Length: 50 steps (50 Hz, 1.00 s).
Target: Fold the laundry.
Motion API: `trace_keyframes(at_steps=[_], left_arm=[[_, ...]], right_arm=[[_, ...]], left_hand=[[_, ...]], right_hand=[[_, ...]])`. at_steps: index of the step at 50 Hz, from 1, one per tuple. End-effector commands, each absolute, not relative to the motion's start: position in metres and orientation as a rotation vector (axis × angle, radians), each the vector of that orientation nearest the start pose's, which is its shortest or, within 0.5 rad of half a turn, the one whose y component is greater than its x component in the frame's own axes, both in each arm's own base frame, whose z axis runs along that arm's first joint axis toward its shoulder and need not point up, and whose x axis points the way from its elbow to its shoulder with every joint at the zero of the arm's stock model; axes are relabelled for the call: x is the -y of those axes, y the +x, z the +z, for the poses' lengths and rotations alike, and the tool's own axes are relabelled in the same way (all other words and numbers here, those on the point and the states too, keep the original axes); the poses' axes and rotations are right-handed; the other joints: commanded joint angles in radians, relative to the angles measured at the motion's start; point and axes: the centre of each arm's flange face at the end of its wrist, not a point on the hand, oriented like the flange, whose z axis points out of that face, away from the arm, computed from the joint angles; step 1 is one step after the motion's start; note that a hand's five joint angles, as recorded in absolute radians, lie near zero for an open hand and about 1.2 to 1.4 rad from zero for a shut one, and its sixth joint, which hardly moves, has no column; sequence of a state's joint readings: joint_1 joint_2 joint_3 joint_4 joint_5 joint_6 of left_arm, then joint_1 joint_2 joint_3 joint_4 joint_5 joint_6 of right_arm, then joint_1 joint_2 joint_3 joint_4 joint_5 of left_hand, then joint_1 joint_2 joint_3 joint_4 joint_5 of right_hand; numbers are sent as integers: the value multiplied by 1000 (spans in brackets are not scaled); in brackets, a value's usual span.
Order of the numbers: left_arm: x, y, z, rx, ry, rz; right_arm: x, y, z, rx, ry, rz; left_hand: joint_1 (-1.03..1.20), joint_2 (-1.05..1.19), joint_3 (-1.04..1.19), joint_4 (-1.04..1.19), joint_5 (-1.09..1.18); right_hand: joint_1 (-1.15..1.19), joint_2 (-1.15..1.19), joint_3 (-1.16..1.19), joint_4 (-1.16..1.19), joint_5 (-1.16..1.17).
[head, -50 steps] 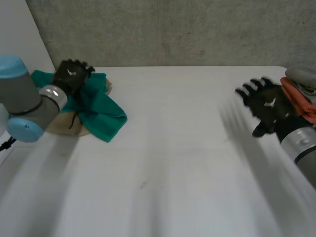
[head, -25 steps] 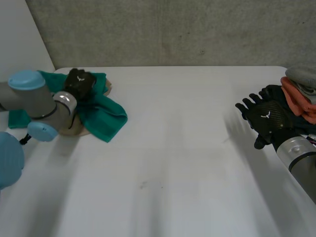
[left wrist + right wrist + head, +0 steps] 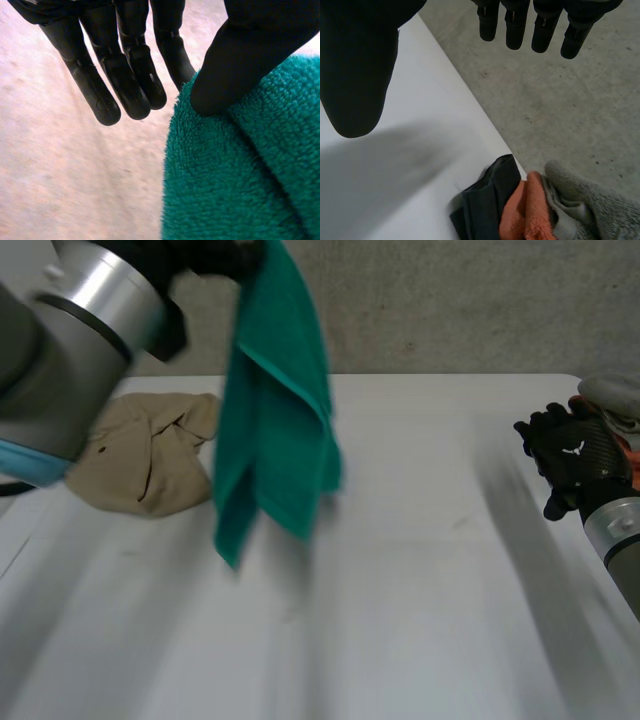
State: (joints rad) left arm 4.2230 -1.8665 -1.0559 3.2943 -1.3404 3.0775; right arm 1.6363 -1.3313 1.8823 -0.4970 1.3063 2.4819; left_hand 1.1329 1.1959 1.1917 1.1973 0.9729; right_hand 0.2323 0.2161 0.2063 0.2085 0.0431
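Note:
A green towel (image 3: 275, 420) hangs in the air over the table's left half, held by its upper end in my raised left hand (image 3: 215, 252). In the left wrist view the thumb (image 3: 240, 60) presses into the towel's green pile (image 3: 240, 175), pinching it, while the other fingers (image 3: 120, 65) stretch out beside it. The towel's lower tip dangles just above the white table (image 3: 420, 590). My right hand (image 3: 572, 455) hovers open at the table's right edge, fingers (image 3: 540, 20) straight and spread, holding nothing.
A crumpled beige cloth (image 3: 150, 450) lies at the table's back left, to the left of the hanging towel. Beside my right hand sits a stack of folded laundry: dark cloth (image 3: 485, 200), orange towel (image 3: 525, 210) and grey towel (image 3: 585, 210). A concrete wall stands behind.
My left hand closed on the green towel and lifted it off the beige cloth, up and to the right. My right hand drew back toward the stack at the right edge.

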Motion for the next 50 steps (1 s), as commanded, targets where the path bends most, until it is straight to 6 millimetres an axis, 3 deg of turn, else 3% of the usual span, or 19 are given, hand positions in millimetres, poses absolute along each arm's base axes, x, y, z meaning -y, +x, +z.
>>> trace_keyframes(at_steps=[1, 4, 5, 9, 10, 15, 18, 20, 25, 30, 35, 42, 50], left_arm=[[283, -361, 290, 1674, -708, 1888], [287, -366, 263, 1764, -749, 1863], [281, -374, 244, 1807, -794, 1824], [248, -401, 215, 1802, -930, 1740], [246, -402, 214, 1804, -937, 1740], [245, -392, 224, 1866, -888, 1805], [245, -368, 239, 1976, -772, 1917], [242, -335, 247, 2112, -655, 1992], [220, -315, 238, 2180, -686, 1940], [192, -291, 205, 2315, -767, 1816], [185, -283, 183, 2380, -798, 1739], [192, -294, 143, 2353, -893, 1542], [204, -305, 136, 2265, -896, 1566]], right_arm=[[312, 173, 194, -2185, -1028, -2282], [310, 174, 194, -2212, -1017, -2234], [309, 174, 194, -2223, -1018, -2218], [304, 174, 191, -2283, -1018, -2119], [302, 174, 191, -2296, -1011, -2096], [296, 175, 195, -2353, -866, -1975], [289, 172, 199, -2461, -619, -1817], [280, 178, 200, -2492, -540, -1713], [249, 198, 197, -2528, -555, -1475], [196, 233, 180, -2478, -763, -1301], [165, 255, 172, -2377, -887, -1301], [132, 272, 153, -2270, -988, -1351], [117, 282, 138, -2229, -1032, -1407]], left_hand=[[263, 200, 205, 199, 249], [263, 200, 205, 199, 249], [232, 169, 173, 167, 217], [-761, -824, -820, -825, -775], [-799, -862, -857, -863, -813], [-834, -897, -893, -899, -849], [-872, -935, -931, -937, -887], [-881, -944, -940, -946, -896], [-878, -941, -937, -943, -893], [-855, -918, -914, -919, -869], [-811, -874, -870, -875, -825], [-717, -780, -776, -781, -732], [-606, -669, -664, -670, -620]], right_hand=[[-58, -42, -32, -34, -43], [-58, -42, -32, -34, -43], [-58, -42, -32, -34, -43], [-58, -42, -32, -34, -43], [-58, -42, -32, -34, -43], [-58, -42, -32, -34, -43], [-58, -42, -32, -34, -43], [-58, -42, -32, -34, -43], [-58, -42, -32, -34, -43], [-4, 12, 22, 20, 11], [29, 45, 55, 53, 43], [93, 110, 119, 117, 108], [91, 107, 116, 114, 105]])
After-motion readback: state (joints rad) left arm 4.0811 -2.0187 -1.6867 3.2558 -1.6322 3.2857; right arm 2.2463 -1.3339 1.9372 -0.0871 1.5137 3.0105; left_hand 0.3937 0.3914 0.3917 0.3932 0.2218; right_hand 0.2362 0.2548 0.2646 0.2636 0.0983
